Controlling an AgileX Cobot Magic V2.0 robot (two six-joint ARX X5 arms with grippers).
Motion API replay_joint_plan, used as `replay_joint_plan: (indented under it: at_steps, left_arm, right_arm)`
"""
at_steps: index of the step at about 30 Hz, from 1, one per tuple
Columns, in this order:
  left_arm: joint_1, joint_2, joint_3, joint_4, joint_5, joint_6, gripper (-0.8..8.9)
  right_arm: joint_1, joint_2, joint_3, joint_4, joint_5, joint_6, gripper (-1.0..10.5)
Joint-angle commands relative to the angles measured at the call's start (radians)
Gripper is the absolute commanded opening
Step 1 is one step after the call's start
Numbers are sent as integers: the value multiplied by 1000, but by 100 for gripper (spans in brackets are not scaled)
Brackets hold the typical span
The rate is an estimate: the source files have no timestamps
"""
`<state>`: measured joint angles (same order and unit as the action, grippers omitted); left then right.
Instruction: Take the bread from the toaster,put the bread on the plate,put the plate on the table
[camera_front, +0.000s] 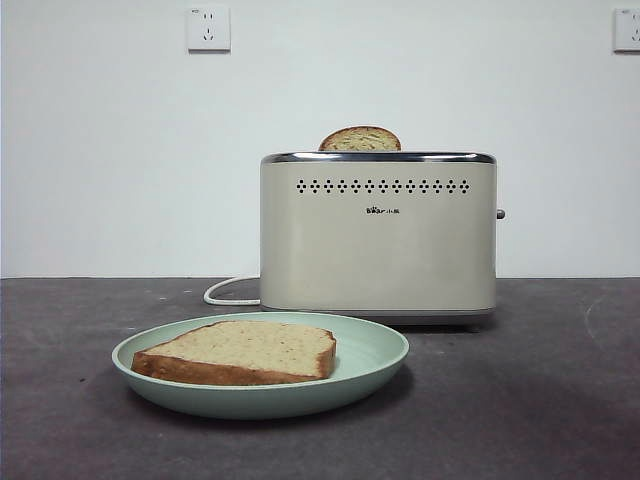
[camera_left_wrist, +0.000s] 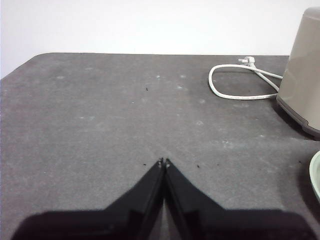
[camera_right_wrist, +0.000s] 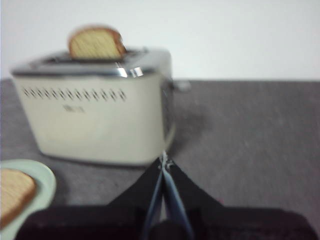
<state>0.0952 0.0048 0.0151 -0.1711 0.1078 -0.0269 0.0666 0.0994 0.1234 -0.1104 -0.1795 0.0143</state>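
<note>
The bread (camera_front: 240, 352) lies flat on the plate (camera_front: 375, 355), dark crust edge toward the front camera and speckled tan crumb face up. It sits on the plate's left half as the front view shows it. The plate, pale mint green with a raised rim, rests on the bench (camera_front: 540, 400) just in front of the toaster (camera_front: 378, 240) and offset toward its left end in that view.

The toaster stands upright on the bench: cream body, chrome top rim, a row of small diamond holes and a small dark logo below them. A second slice (camera_front: 360, 139) with a narrower dome pokes up out of the toaster's slot. A white cord (camera_front: 228, 292) loops out on the bench from behind the toaster's left side.

Neither arm shows in the front view. The left gripper (camera_left_wrist: 163, 161) hangs over bare bench, fingers together at the tips, holding nothing; its wrist view has the cord and one corner of the toaster off to the side, plus a sliver of plate rim. The right gripper (camera_right_wrist: 164, 161) also has its fingers together and empty, facing the toaster's end; that view is blurred.

Two wall sockets (camera_front: 208, 28) sit high on the white wall behind.
</note>
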Motion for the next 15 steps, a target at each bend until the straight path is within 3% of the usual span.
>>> replay_joint_plan:
  at_steps: [1,15]
  left_arm:
    - [3,-2,-11,5,-2,-3,-4]
    - [3,-2,-11,5,-2,-3,-3]
  right_arm:
    - [0,-53,-57,19,23,17,2]
    - [0,-98,-118,-61,29,45,2]
